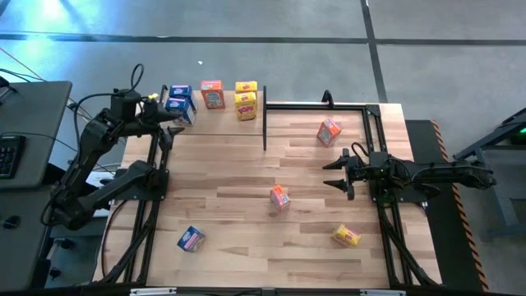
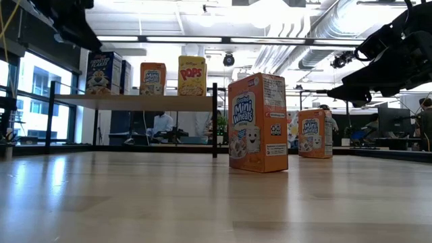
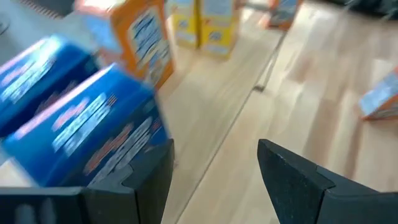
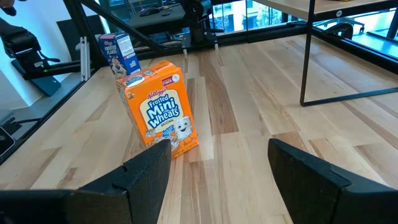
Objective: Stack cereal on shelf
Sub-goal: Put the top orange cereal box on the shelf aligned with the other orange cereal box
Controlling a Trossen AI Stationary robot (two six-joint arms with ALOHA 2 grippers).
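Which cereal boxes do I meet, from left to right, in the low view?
Blue box on the shelf → orange box on the shelf → yellow Pops box on the shelf → big near Mini Wheats box on the table → farther orange box on the table.

Smooth pale wood tabletop [image 1: 246, 177]

Bright ceiling strip lights [image 2: 202, 38] glare in the low view; the left wrist view's blue cardboard cereal boxes [image 3: 87, 134] are motion-blurred.
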